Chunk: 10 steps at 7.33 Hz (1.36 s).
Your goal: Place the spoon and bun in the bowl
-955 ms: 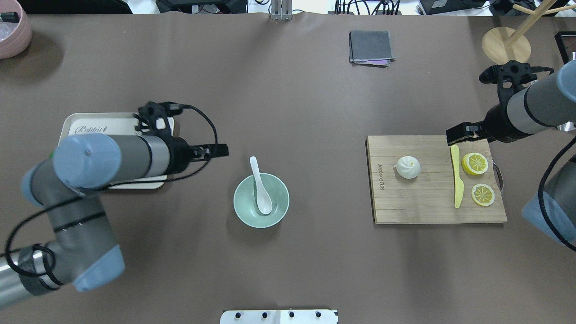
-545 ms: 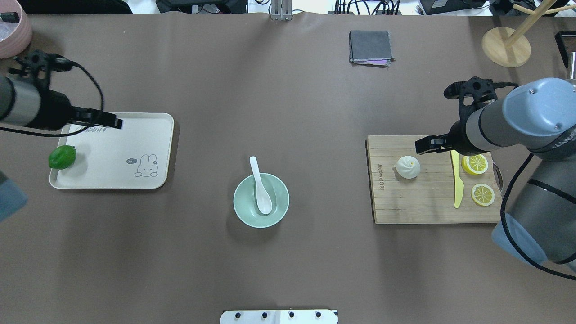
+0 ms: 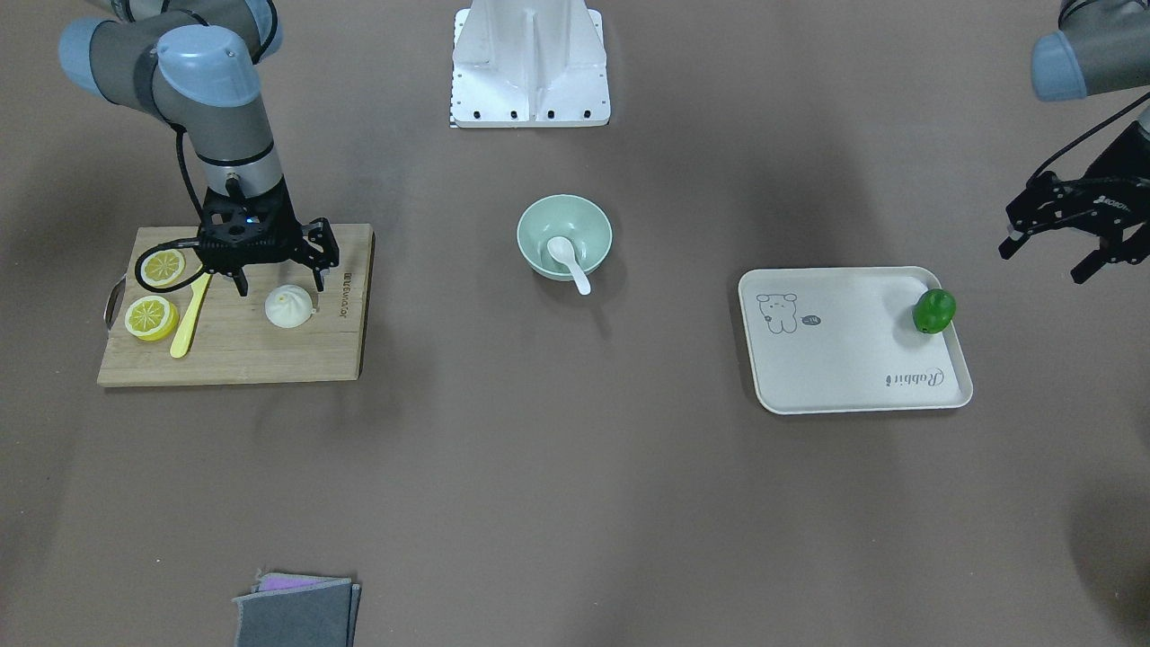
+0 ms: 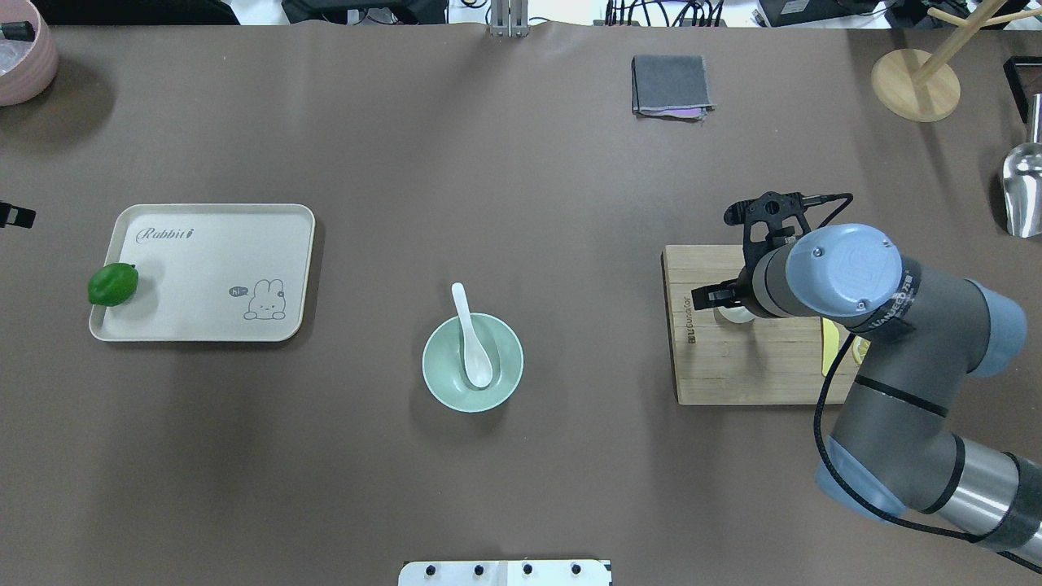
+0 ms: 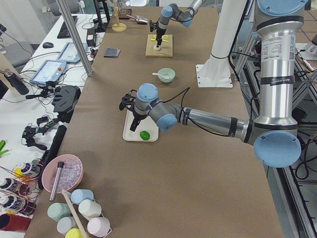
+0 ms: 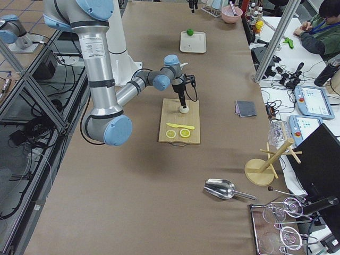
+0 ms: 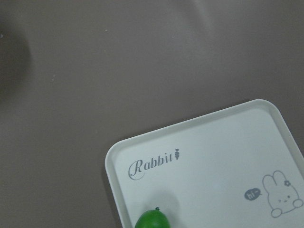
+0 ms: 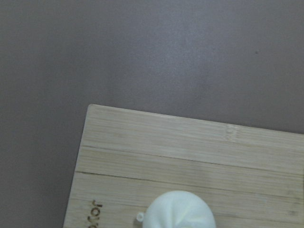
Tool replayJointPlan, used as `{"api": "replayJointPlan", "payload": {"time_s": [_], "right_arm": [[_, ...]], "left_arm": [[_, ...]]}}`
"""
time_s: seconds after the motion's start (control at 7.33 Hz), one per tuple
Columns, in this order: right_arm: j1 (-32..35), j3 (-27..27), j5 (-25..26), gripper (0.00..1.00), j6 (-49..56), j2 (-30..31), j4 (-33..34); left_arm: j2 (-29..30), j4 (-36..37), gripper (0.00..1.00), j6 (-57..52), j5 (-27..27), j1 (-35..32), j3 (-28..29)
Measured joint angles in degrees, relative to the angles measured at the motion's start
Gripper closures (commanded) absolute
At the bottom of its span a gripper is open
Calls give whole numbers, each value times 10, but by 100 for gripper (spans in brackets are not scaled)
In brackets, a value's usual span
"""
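The white spoon (image 4: 472, 346) lies with its scoop in the mint-green bowl (image 4: 510, 358) at the table's middle, handle over the far rim; both also show in the front view, spoon (image 3: 570, 262) and bowl (image 3: 539, 216). The white pleated bun (image 3: 289, 305) sits on the wooden cutting board (image 3: 234, 355). My right gripper (image 3: 280, 277) is open just above the bun, fingers on either side. The right arm hides most of the bun in the overhead view; the right wrist view shows the bun (image 8: 180, 212) at its bottom edge. My left gripper (image 3: 1044, 261) is open and empty beyond the tray.
Two lemon slices (image 3: 150, 317) and a yellow knife (image 3: 187, 323) lie on the board beside the bun. An off-white tray (image 4: 203, 277) holds a green lime (image 4: 112, 284). A grey cloth (image 4: 672, 85), a wooden stand (image 4: 916, 81), a metal scoop (image 4: 1022, 191) and a pink bowl (image 4: 20, 57) line the table's far edge and ends.
My left arm has drawn back from near the bowl, past the tray, to the table's left edge. My right arm has moved across the board to above the bun.
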State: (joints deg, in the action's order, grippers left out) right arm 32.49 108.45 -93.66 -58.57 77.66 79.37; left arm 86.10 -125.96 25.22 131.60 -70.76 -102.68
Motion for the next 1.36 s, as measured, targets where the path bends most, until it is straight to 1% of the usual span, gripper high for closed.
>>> {"api": "replayJointPlan", "payload": {"time_s": [0.14,0.27,0.41,0.55,0.68,0.95,1.09,1.36], "right_arm": [[-10,-18,15,39,-10,-1,-25],[-14,-27,22,42,-13,1,-39],[-15,-31,25,54,-12,4,-43],[-16,-33,28,90,-11,9,-43],[-16,-33,32,100,-10,12,-43],[-17,-27,32,100,-10,10,-36],[-18,-22,31,100,-14,-1,-19],[-25,-17,31,100,-44,-51,26]], "left_arm": [[-2,-1,2,-4,2,-3,1],[-3,-1,2,-4,2,-4,3],[-3,-2,2,-3,2,-4,3],[-3,-2,2,-1,1,-3,3],[-3,-2,2,0,1,-3,3],[-2,-3,2,1,-1,-2,6],[-2,-3,2,1,-1,-1,7],[-2,-3,2,2,-1,-1,9]]}}
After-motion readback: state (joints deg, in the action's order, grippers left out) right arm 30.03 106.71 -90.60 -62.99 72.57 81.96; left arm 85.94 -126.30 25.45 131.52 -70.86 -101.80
